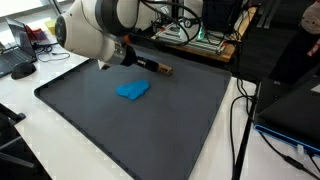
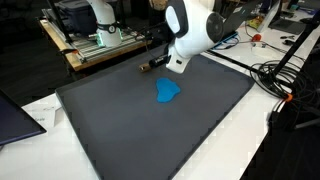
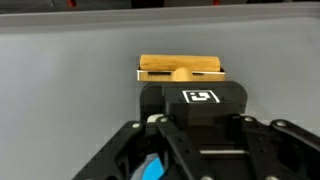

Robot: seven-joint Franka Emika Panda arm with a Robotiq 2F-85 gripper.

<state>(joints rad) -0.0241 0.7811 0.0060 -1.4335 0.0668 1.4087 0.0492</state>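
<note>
At edge of grey mat (image 1: 180, 120), wooden roller (image 3: 180, 68), tan, oblong

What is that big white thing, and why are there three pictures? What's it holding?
The big white thing is a robot arm. At its end sits a hand that pinches things. Two pictures come from cameras standing nearby, looking from different sides. The third comes from a camera on the arm's wrist, looking right along the hand. Under the arm lies a dark mat. On it rests a blue lump. The hand is about half open, and seems to pinch a small tool with a wooden roller near the mat's far edge.
</note>
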